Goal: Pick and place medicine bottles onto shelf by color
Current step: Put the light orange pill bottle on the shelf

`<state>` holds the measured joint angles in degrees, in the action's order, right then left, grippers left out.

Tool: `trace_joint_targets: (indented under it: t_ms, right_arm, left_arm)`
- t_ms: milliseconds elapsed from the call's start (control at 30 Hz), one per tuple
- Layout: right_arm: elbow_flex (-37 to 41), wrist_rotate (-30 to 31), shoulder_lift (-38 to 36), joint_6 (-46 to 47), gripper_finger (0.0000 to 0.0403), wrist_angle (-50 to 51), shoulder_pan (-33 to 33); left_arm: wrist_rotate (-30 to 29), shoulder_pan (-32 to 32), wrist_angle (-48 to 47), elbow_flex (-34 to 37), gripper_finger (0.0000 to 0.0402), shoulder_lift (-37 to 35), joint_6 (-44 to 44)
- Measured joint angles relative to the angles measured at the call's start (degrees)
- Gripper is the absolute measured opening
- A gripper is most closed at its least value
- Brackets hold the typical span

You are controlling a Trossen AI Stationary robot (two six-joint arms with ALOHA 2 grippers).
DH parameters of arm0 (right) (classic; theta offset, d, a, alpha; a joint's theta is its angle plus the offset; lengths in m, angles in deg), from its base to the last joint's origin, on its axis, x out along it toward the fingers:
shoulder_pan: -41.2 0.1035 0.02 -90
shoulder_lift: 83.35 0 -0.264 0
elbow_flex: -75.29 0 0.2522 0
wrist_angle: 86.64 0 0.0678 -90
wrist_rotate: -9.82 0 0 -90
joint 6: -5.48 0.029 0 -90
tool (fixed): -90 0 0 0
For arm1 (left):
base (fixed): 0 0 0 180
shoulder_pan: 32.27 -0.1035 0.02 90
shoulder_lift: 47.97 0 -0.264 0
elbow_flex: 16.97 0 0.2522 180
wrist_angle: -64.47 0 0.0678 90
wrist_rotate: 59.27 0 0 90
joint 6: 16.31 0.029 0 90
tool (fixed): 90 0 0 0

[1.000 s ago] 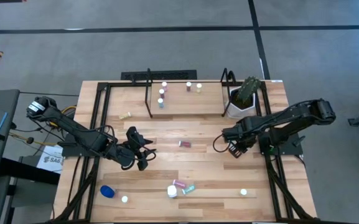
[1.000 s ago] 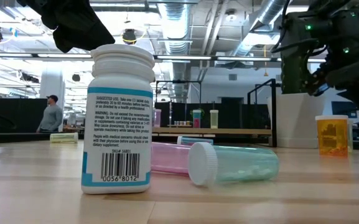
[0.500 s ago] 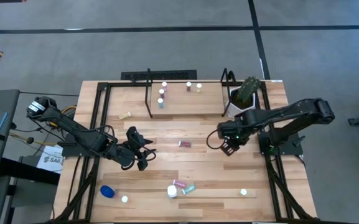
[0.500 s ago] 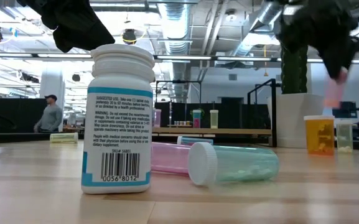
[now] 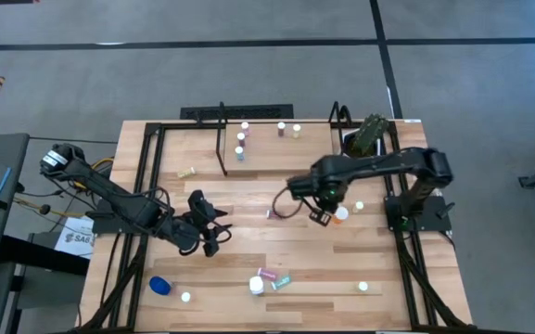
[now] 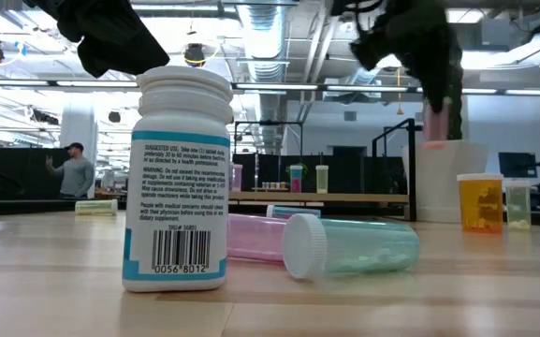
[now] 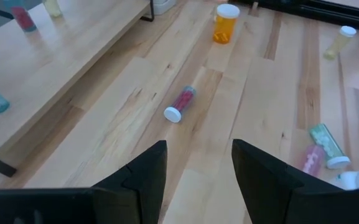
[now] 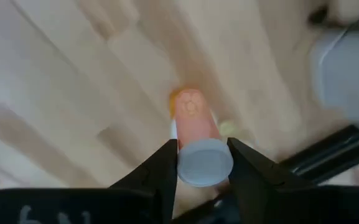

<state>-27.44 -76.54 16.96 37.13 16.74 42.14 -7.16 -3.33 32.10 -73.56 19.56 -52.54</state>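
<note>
Right hand (image 5: 320,214) is clamped on a pink bottle (image 8: 196,140) above mid-counter (image 5: 248,250); shelf (image 5: 276,148) lies toward the far edge. Left hand (image 5: 213,234) hangs half-open, empty.

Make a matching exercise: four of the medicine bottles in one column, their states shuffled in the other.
1. white barcode-labelled plastic bottle
2. teal translucent white-capped bottle
3. orange translucent white-capped bottle
4. pink white-capped bottle

A. held in the air by the right gripper
B. lying on its side, cap toward the low camera
C. upright, nearest the low camera
D. upright, farther back

Pairs: 1-C, 2-B, 3-D, 4-A
</note>
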Motion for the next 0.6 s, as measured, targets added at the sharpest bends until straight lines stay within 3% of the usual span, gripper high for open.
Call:
trace_joint_targets:
  t_ms: [233,600]
  right_arm:
    - [-6.57,5.86,4.08,-13.51,0.0146,-0.49,-7.46]
    - [-6.91,11.95,4.69,-36.72,0.0145,-10.74,-18.38]
  left_arm:
    - [-0.01,0.74,-0.54,0.00,0.0168,0.00,-0.64]
    - [-2.27,0.69,-2.43,0.00,0.0168,0.00,-1.54]
